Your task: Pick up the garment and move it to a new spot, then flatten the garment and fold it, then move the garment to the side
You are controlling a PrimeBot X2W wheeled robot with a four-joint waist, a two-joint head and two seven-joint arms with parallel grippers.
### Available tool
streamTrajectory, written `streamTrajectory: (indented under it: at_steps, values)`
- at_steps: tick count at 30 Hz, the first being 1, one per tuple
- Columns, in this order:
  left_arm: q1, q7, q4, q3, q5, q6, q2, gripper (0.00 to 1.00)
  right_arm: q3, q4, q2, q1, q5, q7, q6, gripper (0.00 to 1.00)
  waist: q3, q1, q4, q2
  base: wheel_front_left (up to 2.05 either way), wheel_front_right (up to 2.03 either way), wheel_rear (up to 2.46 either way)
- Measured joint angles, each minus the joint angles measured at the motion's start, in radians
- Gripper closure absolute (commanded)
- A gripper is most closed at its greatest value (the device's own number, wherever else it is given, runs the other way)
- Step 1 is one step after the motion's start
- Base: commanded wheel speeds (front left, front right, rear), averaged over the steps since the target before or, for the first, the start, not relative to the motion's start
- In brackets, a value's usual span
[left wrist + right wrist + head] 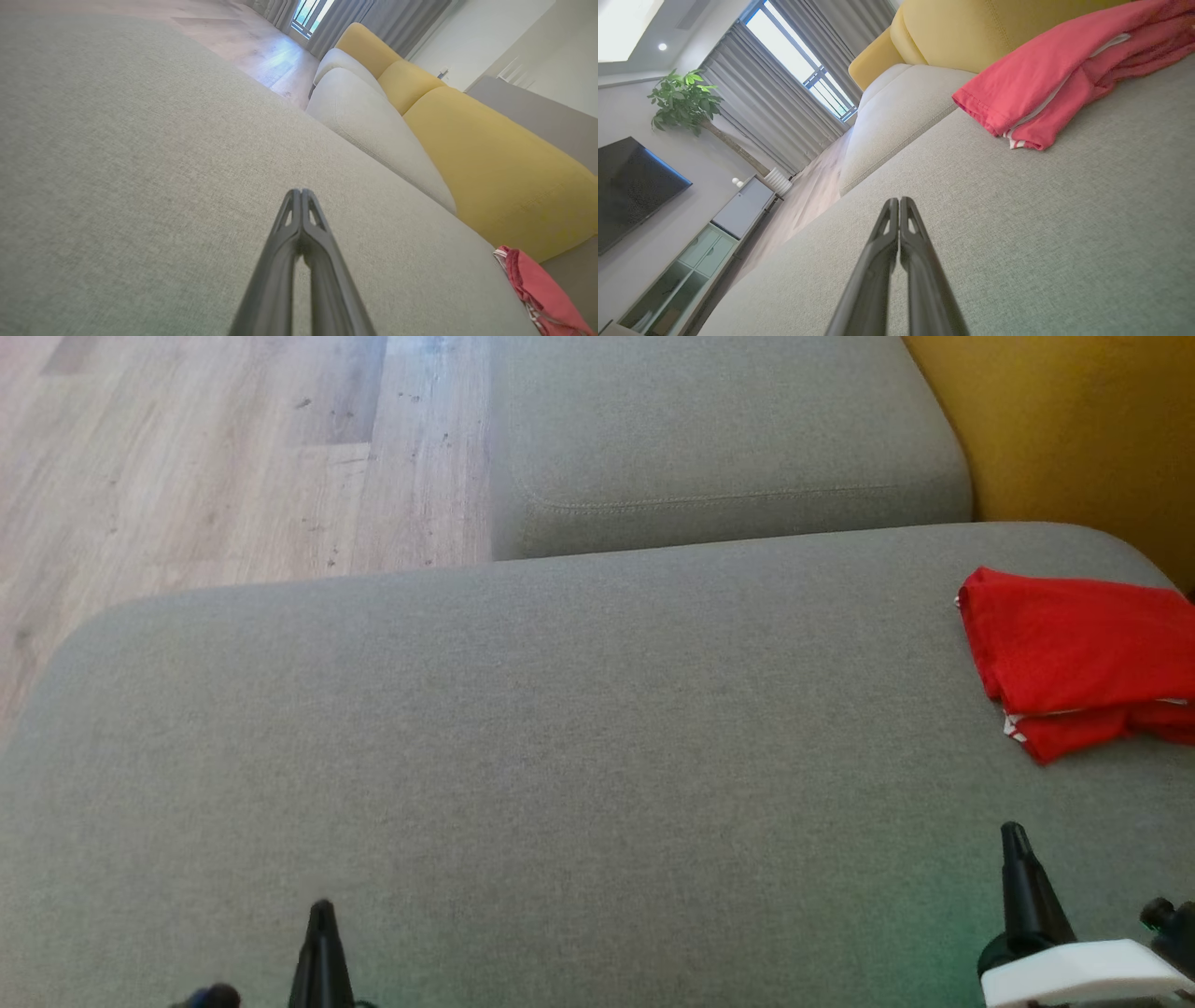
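Note:
A red garment (1074, 658) with white trim lies folded at the right end of the grey sofa seat (560, 756), close to the yellow backrest (1074, 429). The same garment (542, 294) shows at the lower right of the left wrist view, and the garment (1064, 79) fills the upper right of the right wrist view. My left gripper (322, 907) is shut and empty near the seat's front edge, far left of the cloth. My right gripper (1013, 831) is shut and empty, just in front of the garment. Both pairs of fingers (301, 192) (899, 199) are pressed together above bare fabric.
A second grey cushion (728, 439) lies beyond the seat. Wooden floor (205, 457) stretches to the left. In the right wrist view a cabinet (738, 210), a dark screen (630, 186) and a potted plant (684, 98) stand across the room by grey curtains.

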Motion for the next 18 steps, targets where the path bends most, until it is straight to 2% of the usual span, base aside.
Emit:
streamTrajectory:
  at_steps: [18]
  values:
    - [-0.059, 0.046, 0.014, 0.053, -0.208, -0.033, 0.002, 1.0, -0.034, 0.012, 0.021, -0.041, 0.193, 0.048, 0.0, 1.0, 0.021, 0.0, -0.001, 0.0, 0.0, 0.0, 0.0]
